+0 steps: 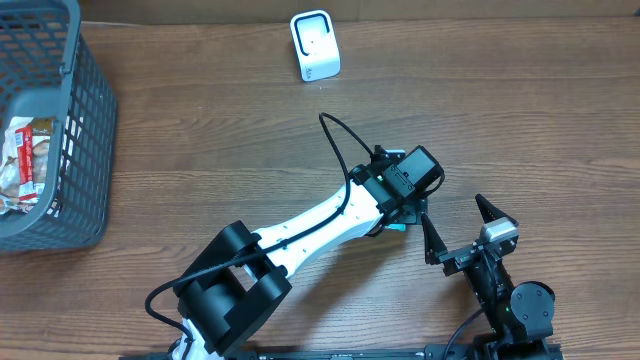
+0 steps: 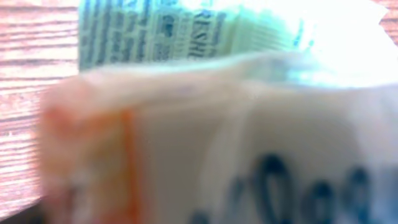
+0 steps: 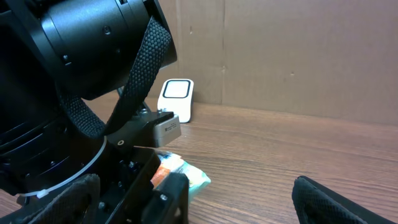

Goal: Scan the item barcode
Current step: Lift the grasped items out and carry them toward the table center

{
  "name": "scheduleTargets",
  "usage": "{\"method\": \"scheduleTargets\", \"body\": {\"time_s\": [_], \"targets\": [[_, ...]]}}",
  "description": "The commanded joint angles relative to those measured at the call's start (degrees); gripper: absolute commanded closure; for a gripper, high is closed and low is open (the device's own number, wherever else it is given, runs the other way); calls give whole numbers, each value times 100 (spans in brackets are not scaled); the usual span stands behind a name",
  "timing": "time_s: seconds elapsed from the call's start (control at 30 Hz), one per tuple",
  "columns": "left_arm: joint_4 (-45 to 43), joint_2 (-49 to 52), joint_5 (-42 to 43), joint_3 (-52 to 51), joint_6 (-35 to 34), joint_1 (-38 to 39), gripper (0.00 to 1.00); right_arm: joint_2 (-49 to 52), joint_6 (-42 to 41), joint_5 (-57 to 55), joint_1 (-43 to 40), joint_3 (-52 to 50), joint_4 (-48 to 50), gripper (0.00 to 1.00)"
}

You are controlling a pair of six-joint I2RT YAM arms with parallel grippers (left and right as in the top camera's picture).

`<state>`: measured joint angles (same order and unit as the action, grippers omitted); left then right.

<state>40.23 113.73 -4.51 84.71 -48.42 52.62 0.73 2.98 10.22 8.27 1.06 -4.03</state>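
The item is a soft packet (image 3: 189,174), white and teal with an orange patch, lying on the wooden table. It fills the left wrist view as a blur (image 2: 249,124), and in the overhead view only a teal corner (image 1: 398,226) shows under the left arm. My left gripper (image 1: 400,200) hangs right over it. Its black fingers (image 3: 174,193) stand on either side of the packet and look open. A white scanner (image 1: 315,45) stands upright at the table's far edge, also seen from the right wrist (image 3: 176,99). My right gripper (image 1: 462,225) is open and holds nothing, just right of the packet.
A grey mesh basket (image 1: 60,130) at the far left holds more packets (image 1: 25,160). The left arm's white link (image 1: 310,225) runs diagonally from the near edge. A cardboard wall (image 3: 298,56) stands behind the table.
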Motion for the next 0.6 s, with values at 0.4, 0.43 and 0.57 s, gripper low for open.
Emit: {"method": "scheduleTargets", "body": {"time_s": [0.4, 0.43, 0.57], "targets": [[944, -17, -389, 1215, 914, -11, 0, -50, -17, -24, -26, -61, 28, 0], [1023, -17, -382, 1318, 966, -13, 0, -50, -17, -24, -26, -61, 28, 0], [1241, -17, -382, 1563, 1217, -46, 0, -50, -17, -24, -26, -61, 28, 0]]}}
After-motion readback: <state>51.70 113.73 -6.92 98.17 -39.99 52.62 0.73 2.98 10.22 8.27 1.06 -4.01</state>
